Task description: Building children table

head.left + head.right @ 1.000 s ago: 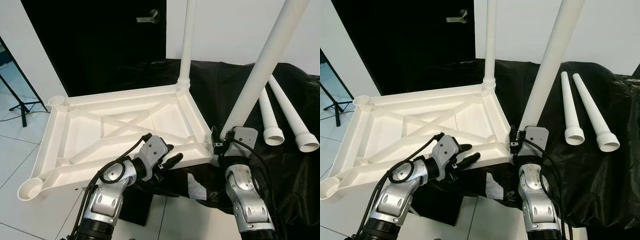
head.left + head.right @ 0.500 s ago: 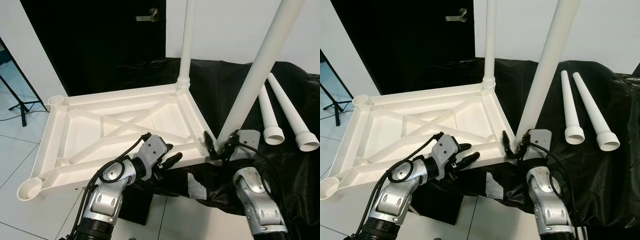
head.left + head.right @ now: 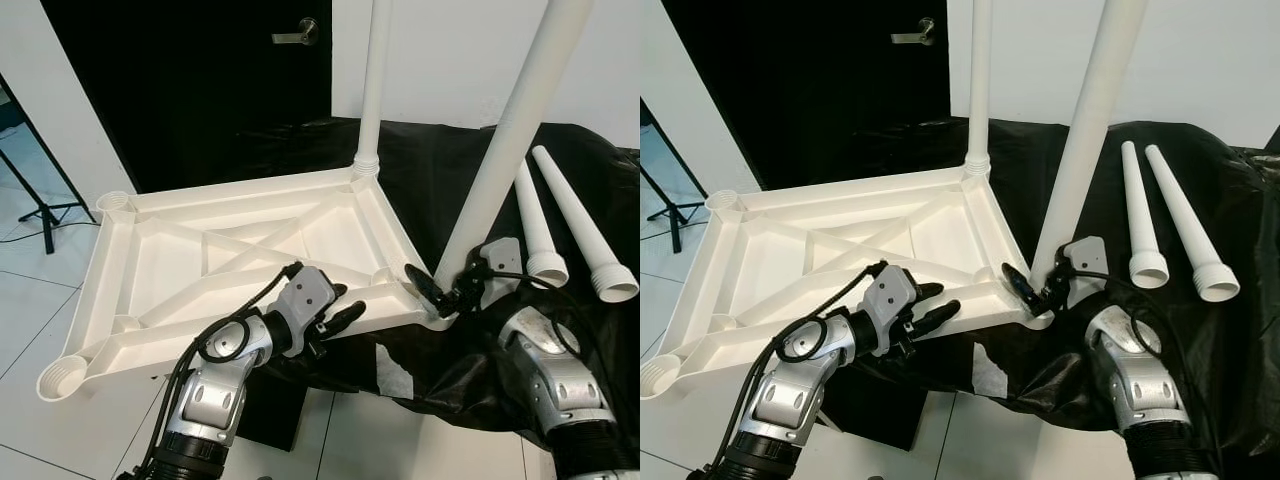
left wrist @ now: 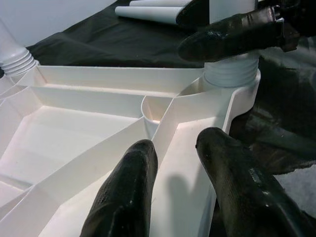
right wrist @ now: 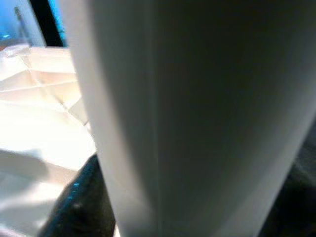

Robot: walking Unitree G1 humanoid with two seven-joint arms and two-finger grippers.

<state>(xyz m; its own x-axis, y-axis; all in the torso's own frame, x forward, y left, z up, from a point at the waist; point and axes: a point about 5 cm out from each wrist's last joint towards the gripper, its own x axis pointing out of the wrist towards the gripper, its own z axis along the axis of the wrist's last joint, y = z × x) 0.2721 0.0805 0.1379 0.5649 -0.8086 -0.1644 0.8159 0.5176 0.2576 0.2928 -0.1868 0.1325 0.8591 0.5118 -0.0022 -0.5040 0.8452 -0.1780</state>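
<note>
Right gripper (image 3: 440,290) is set at the base of the near leg (image 3: 510,140), fingers spread around it where it enters the corner socket; one finger is seen across the tabletop (image 3: 240,250) corner. Whether the leg is actually clamped cannot be told. Left gripper (image 3: 335,318) is parked at the near rim of the tabletop, fingers narrowly parted over the rim, nothing held.

Tabletop is laid upside down, partly on black cloth (image 3: 600,350), its left end overhanging the tiled floor (image 3: 30,300). Far leg (image 3: 374,80) is already seated upright in the back corner. Two spare legs (image 3: 565,220) are lying on the cloth, right of the tabletop. Two left sockets are still empty.

Step judged: seating the second leg. Next move likely calls for the leg being pressed or twisted home while the rim is braced by the left gripper, then a spare leg fetched.

Materials: white moulded plastic, matte-smooth. Tabletop underside is ribbed with diagonal cross-bracing and round corner sockets. Legs are tapered tubes with ridged collars at the wide end.
</note>
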